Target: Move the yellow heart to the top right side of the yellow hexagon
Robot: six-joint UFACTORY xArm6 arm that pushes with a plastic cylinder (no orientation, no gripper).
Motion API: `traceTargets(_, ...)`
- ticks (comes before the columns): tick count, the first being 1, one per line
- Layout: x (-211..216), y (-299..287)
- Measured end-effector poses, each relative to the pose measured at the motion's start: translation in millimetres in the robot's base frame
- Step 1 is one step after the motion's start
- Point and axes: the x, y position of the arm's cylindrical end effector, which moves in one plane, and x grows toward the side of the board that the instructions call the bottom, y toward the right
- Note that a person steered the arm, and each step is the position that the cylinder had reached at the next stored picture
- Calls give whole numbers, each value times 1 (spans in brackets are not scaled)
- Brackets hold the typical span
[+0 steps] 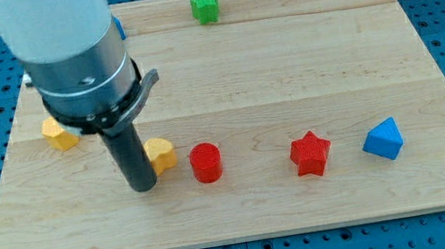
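Observation:
The yellow heart (161, 154) lies left of the board's middle, partly hidden by my rod. My tip (144, 188) rests on the board just at the heart's lower left, touching or nearly touching it. The yellow hexagon (58, 133) lies near the board's left edge, up and to the left of the heart, partly covered by the arm's body.
A red cylinder (206, 162) sits just right of the heart. A red star (310, 154) and a blue triangular block (383, 139) lie further right. A green block (205, 7) sits at the top edge. A blue block (118, 25) peeks from behind the arm.

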Motion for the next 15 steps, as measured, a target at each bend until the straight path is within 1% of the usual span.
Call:
traceTargets(1,-5,35)
traceTargets(2,9,49)
traceTargets(3,22,49)
traceTargets(5,-40,28)
traceTargets(7,-99,41)
traceTargets(8,-117,40)
traceTargets(9,-133,15)
traceTargets(10,-165,-4)
traceTargets(11,-180,-23)
traceTargets(12,-188,-74)
traceTargets(13,-188,-105)
traceTargets(14,-182,-121)
traceTargets(15,-179,-68)
